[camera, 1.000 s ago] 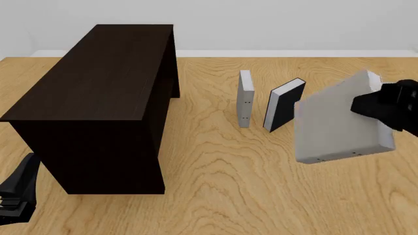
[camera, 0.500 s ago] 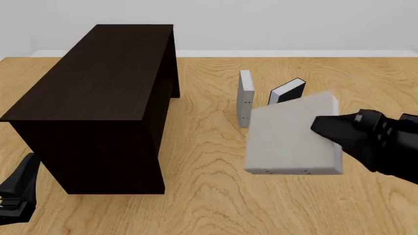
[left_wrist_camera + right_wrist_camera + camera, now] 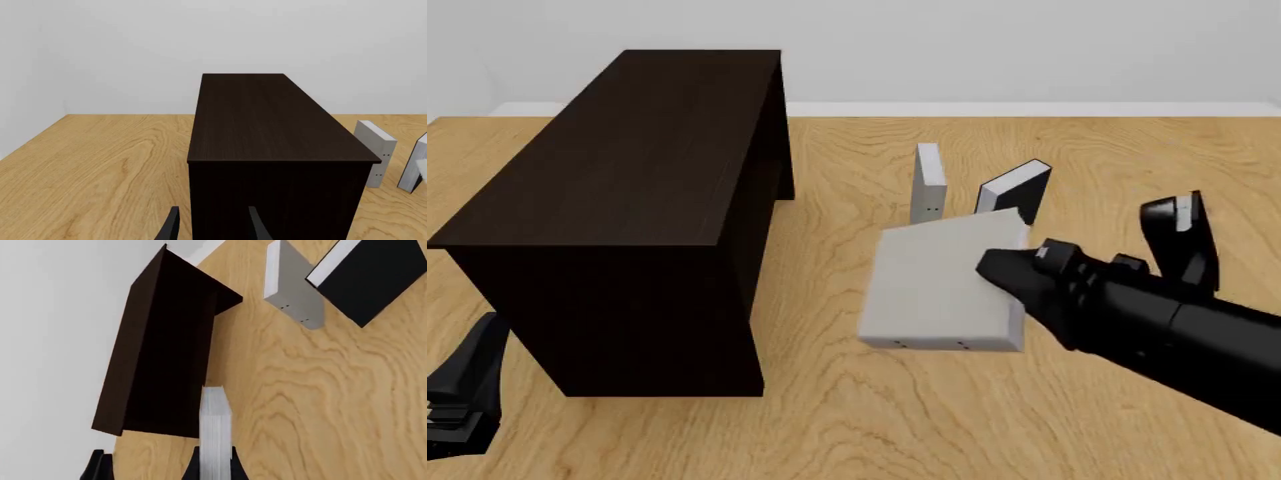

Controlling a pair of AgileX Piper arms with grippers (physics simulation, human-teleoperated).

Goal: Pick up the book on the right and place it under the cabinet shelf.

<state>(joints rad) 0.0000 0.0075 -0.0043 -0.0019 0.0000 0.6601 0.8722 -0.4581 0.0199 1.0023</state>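
Note:
The book [image 3: 941, 290], light grey, hangs above the table with its cover facing up, held at its right edge by my right gripper [image 3: 1004, 272], which is shut on it. It floats to the right of the cabinet shelf [image 3: 627, 200], in front of the two standing books. In the right wrist view the book [image 3: 215, 432] shows edge-on between the fingers, pointing at the dark cabinet shelf [image 3: 167, 350]. My left gripper [image 3: 461, 400] rests low at the front left, beside the cabinet. Seen from the left wrist, the left gripper [image 3: 213, 230] is open with nothing between its fingers, facing the cabinet shelf [image 3: 267, 130].
A look-alike grey book [image 3: 929, 190] stands upright behind the held one, with a black-covered book [image 3: 1017, 188] leaning to its right. Both also appear in the right wrist view, grey book [image 3: 293, 285] and black book [image 3: 373, 280]. The wall runs along the table's far edge.
My right gripper has carried the book leftward and lower, from the right edge to in front of the standing books, nearer the cabinet. The left arm has not moved.

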